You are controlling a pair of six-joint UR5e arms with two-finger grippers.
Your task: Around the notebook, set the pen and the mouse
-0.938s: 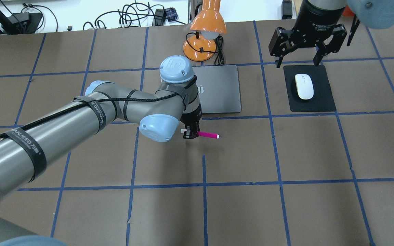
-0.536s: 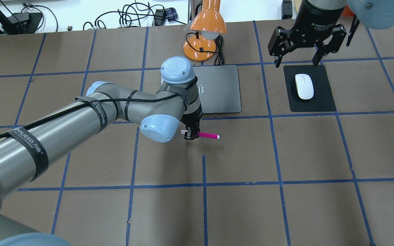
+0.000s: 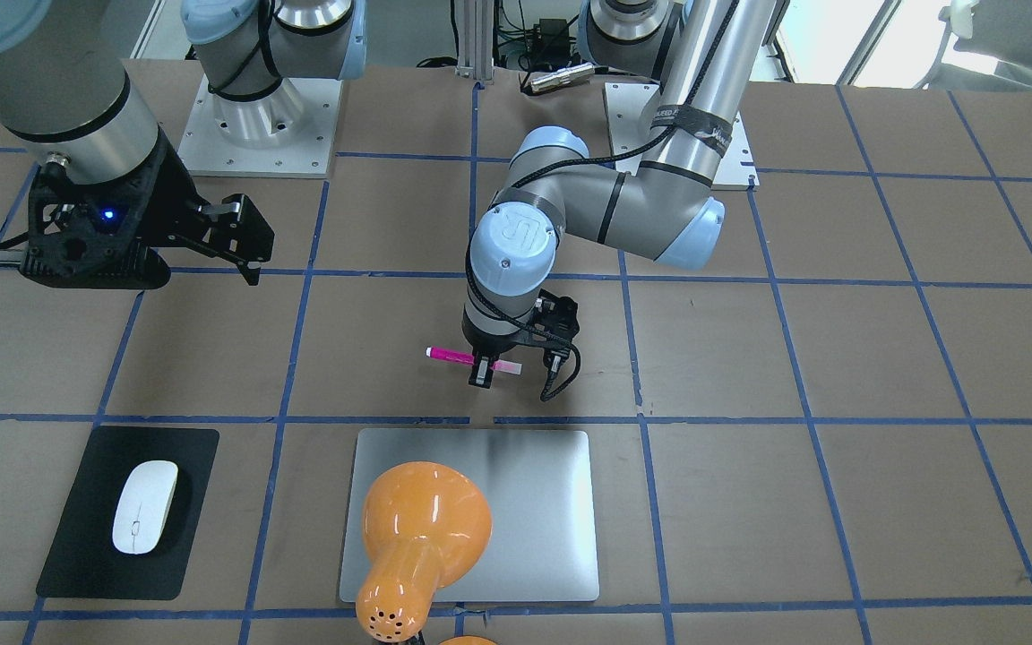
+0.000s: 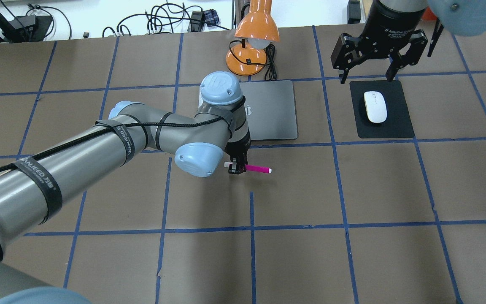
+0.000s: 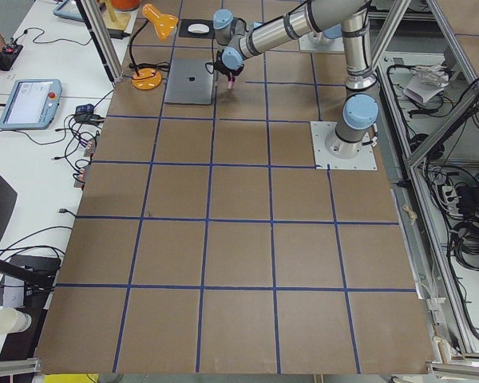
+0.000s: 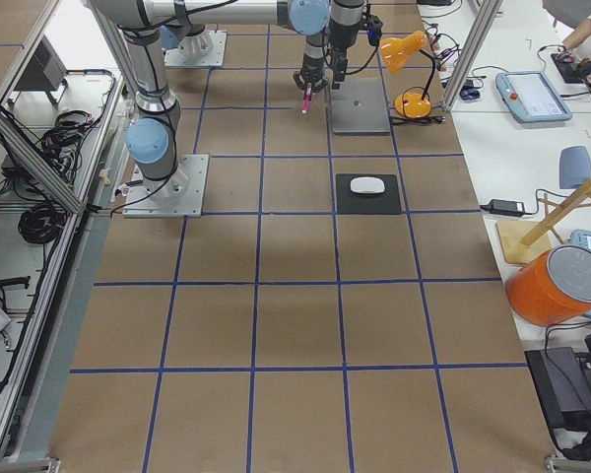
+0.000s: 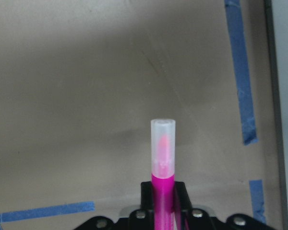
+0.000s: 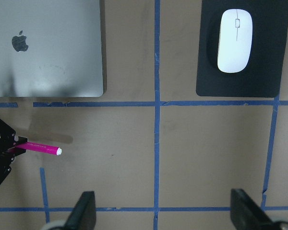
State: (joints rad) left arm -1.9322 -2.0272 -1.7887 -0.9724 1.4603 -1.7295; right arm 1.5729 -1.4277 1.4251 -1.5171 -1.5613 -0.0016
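Note:
My left gripper (image 4: 235, 168) is shut on the magenta pen (image 4: 257, 169), holding it level just off the brown table, a little in front of the silver notebook (image 4: 273, 110). In the left wrist view the pen's pale cap (image 7: 162, 143) sticks out beyond the closed jaws. The front view shows the pen (image 3: 446, 355) between me and the notebook (image 3: 525, 502). The white mouse (image 4: 375, 107) lies on a black pad to the notebook's right. My right gripper (image 4: 367, 76) hangs open above the bare table in front of the pad, holding nothing. Its wrist view shows the mouse (image 8: 235, 40) and the pen (image 8: 42, 148).
An orange desk lamp (image 4: 253, 38) stands behind the notebook, its shade over the notebook in the front view (image 3: 422, 537). The black mouse pad (image 4: 397, 126) lies under the mouse. Cables lie beyond the table's far edge. Blue tape lines grid the brown surface.
My left arm has shifted slightly to the right with the pen still in its grip. The right gripper and the mouse have not moved.

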